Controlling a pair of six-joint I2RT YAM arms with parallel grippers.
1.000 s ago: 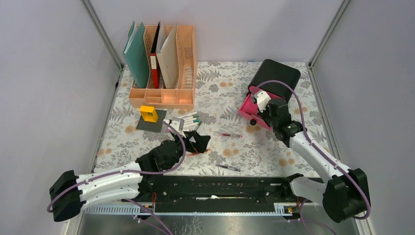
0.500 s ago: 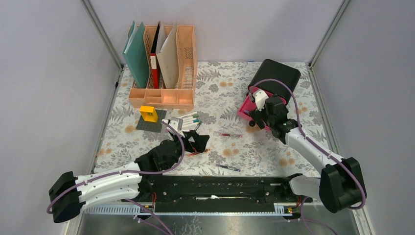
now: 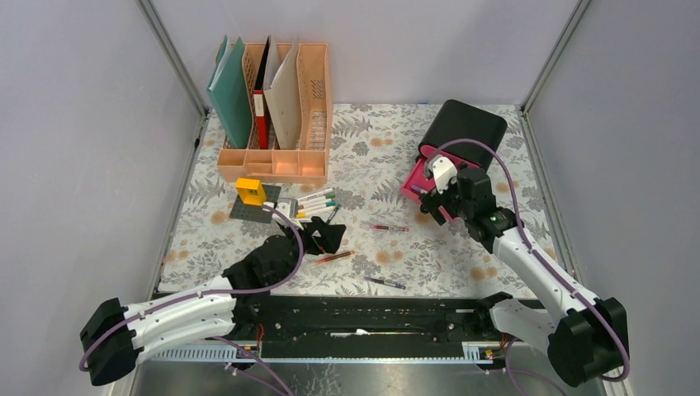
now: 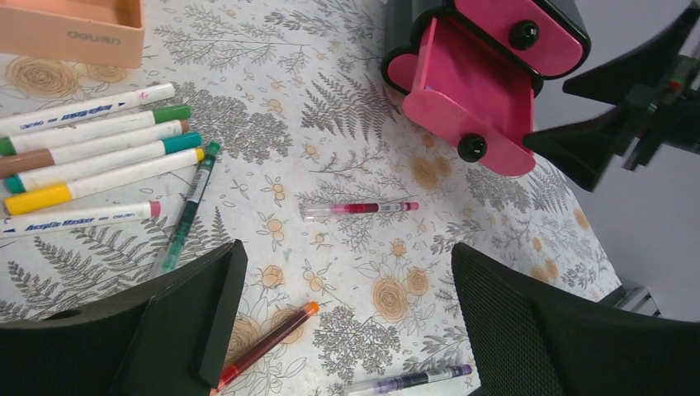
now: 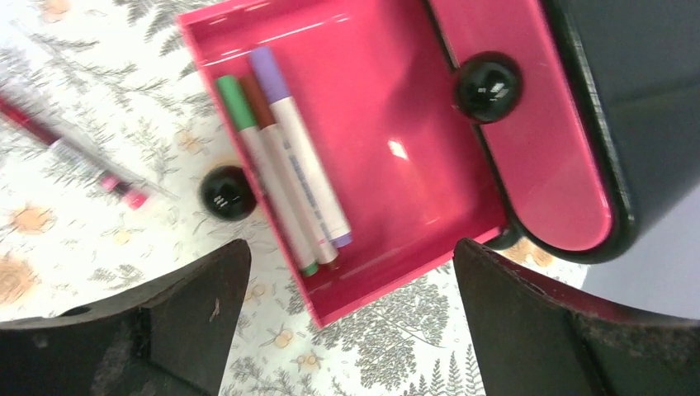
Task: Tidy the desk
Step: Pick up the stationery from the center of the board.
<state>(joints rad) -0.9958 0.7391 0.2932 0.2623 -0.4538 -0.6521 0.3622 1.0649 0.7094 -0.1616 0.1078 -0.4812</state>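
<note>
**Desk-tidying, partly complete.** The white cloth-covered desk (image 3: 462, 256), printed with ferns and flowers, fills the centre of the overhead view. Right gripper (image 5: 348, 256), jaws wide apart and empty, hangs over the open pink plastic drawer (image 5: 413, 124) at right centre, where three white-barrelled markers (image 5: 289, 165) lie stowed. Left gripper (image 4: 347, 256), jaws likewise spread on nothing, hovers left of centre. Left to clear: a row of capped markers (image 4: 91, 157), a green pen (image 4: 188, 206), a clear red-ink pen (image 4: 359, 209), an orange-tipped pen (image 4: 268, 342) and seemingly a purple pen (image 4: 409, 381), cut by the lower edge.
</note>
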